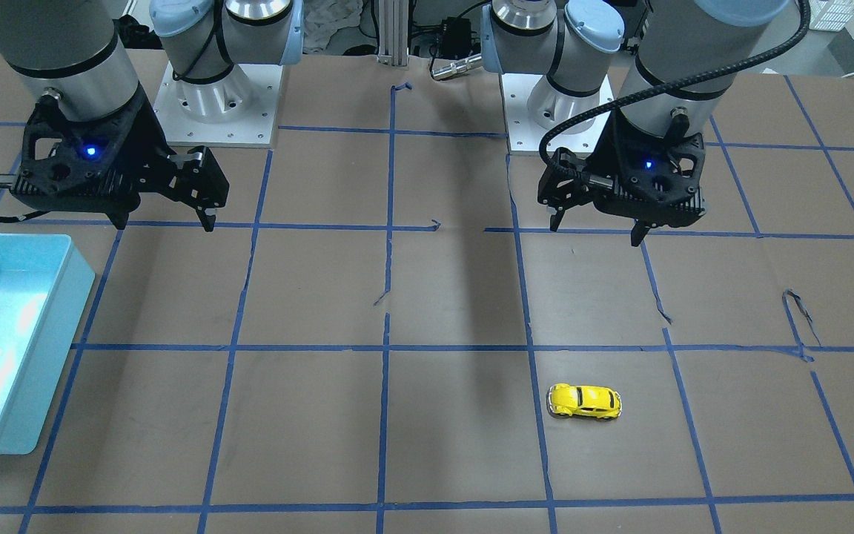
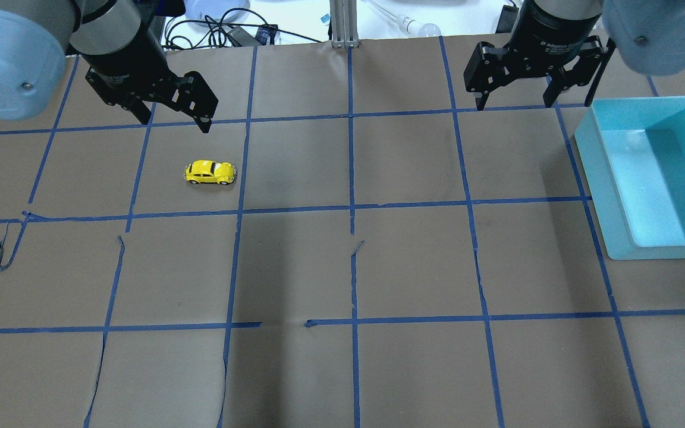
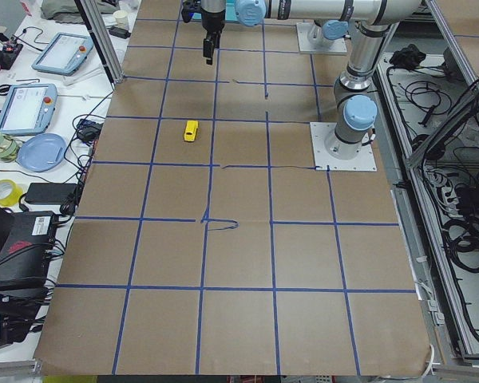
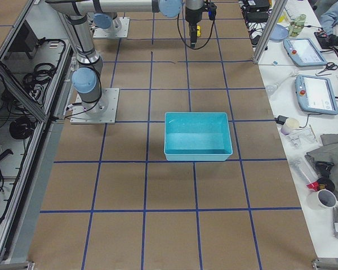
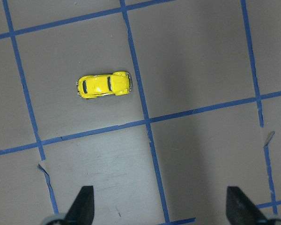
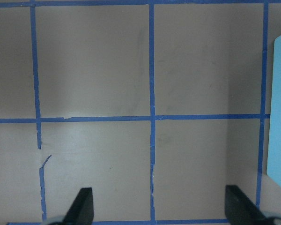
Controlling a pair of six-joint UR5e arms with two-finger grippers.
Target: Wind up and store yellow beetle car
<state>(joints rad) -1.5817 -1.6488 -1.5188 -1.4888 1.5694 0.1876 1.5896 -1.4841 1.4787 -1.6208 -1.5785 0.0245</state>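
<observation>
Yellow beetle car on wheels on worktop, left half, long axis along table length, parallel to left hand's jaw span. Left hand nearer, hovering robot-side of car, wide open, empty. Right hand near teal bin, open, empty.

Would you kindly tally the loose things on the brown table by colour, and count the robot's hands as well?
Yellow toy car: 1
Turquoise bin: 1
Black robot hands: 2, the left hand and the right hand, both open
Total: 4
</observation>
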